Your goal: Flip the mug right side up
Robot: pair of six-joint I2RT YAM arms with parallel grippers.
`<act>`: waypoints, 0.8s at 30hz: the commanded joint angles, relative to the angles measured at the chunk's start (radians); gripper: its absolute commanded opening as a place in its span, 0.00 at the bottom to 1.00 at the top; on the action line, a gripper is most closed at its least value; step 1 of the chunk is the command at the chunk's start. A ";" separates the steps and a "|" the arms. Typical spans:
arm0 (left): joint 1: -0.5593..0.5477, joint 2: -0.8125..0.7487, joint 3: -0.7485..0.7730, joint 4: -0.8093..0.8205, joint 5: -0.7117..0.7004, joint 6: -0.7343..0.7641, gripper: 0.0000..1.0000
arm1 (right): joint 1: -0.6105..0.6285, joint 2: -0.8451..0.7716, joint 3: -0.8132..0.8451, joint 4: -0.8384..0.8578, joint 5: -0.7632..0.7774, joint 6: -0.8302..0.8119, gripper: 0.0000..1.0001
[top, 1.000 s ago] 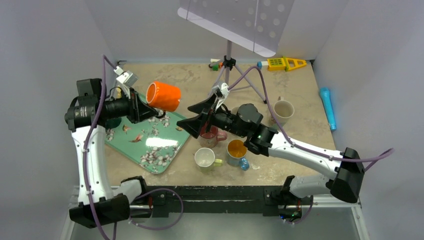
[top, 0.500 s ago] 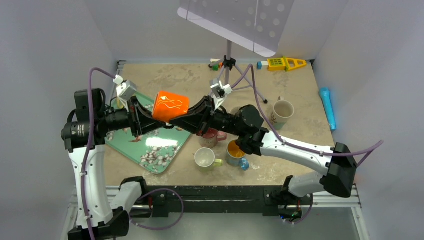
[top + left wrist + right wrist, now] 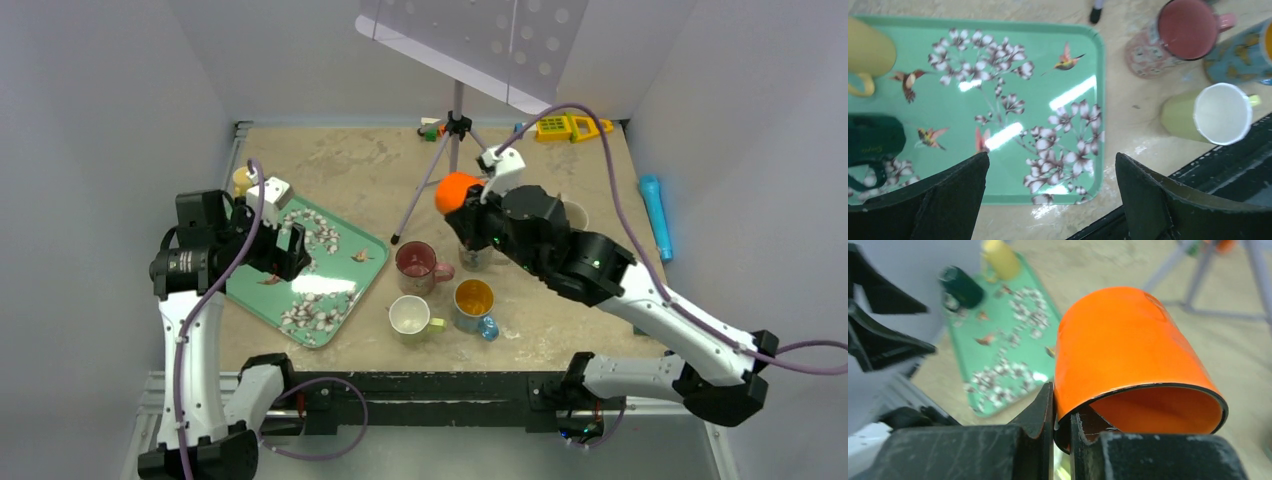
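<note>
Since half a second ago, the orange mug [image 3: 455, 190] has been handed from the left gripper [image 3: 285, 250] to the right gripper [image 3: 1062, 415]. It has been carried to the middle of the worktop's far half, beside the tripod [image 3: 440, 160]. Its wall is pinched at the rim between the right jaws, one finger inside and one outside. The left jaws are spread wide, holding nothing, above the floral tray [image 3: 998, 75] near the left edge. Small gold lettering is seen on a dark green mug [image 3: 873, 142] but cannot be read. The orange mug is glossy and dark-rimmed, and is held clear of the table, tipped on its side.
</note>
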 commanded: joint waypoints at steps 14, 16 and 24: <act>0.000 0.097 -0.065 0.183 -0.272 0.069 1.00 | -0.516 0.021 -0.225 -0.467 -0.200 0.048 0.00; 0.001 0.095 -0.089 0.203 -0.312 0.089 1.00 | -0.550 0.038 -0.293 -0.414 -0.280 0.028 0.00; 0.011 0.164 -0.124 0.243 -0.392 0.116 1.00 | -0.627 0.160 -0.401 -0.316 -0.333 -0.024 0.00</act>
